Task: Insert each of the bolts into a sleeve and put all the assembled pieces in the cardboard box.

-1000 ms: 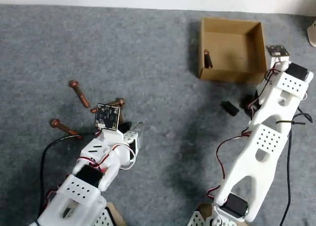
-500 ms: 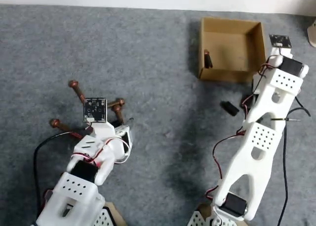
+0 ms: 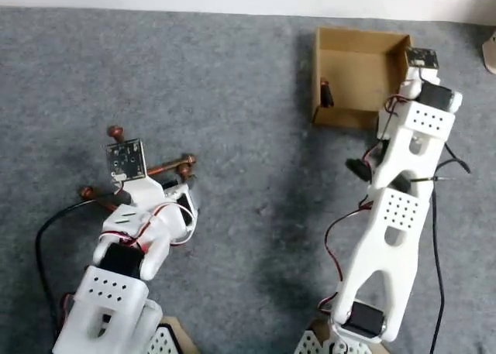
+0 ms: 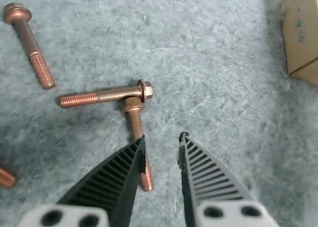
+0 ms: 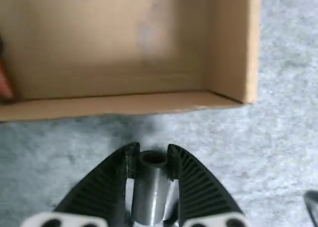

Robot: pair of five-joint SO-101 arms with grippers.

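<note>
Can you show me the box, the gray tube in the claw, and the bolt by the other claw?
cardboard box [image 3: 363,71], high view, on its bare floor.
sleeve [image 5: 151,187], right wrist view, on its gray side.
bolt [image 4: 135,125], left wrist view, on its smooth shank.

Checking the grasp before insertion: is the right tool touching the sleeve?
Touching. The right wrist view shows the right tool shut on the grey sleeve, both fingers against its sides.
</note>
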